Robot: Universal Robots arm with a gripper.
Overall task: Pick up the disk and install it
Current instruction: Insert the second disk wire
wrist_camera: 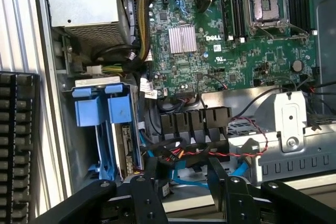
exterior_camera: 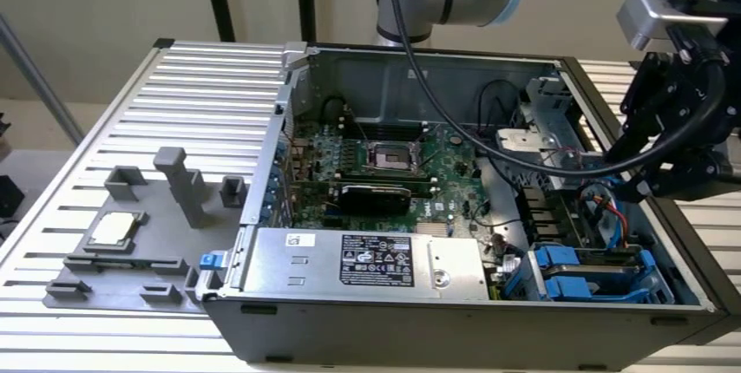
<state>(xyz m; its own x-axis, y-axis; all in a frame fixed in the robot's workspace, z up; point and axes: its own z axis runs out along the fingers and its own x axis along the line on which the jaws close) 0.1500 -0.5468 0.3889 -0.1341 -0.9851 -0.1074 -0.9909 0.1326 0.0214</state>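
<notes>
The disk (exterior_camera: 575,271) stands on edge in its blue carrier inside the drive bay at the near corner of the open computer case (exterior_camera: 463,321), on the exterior view's right. In the wrist view the disk (wrist_camera: 105,114) shows two blue tabs, with a grey drive face and a label beside them. My gripper (exterior_camera: 644,184) hangs above the case's side wall on the exterior view's right, a little way from the bay. In the wrist view my gripper (wrist_camera: 186,184) is open, with cables and bare metal of the case behind the gap between its black fingers (wrist_camera: 149,192).
A silver power supply (exterior_camera: 359,260) sits beside the bay and the green motherboard (exterior_camera: 383,165) lies behind it. Red and blue cables (wrist_camera: 210,153) run under the fingers. A grey fixture (exterior_camera: 127,260) on the slatted table holds a square processor chip (exterior_camera: 116,228).
</notes>
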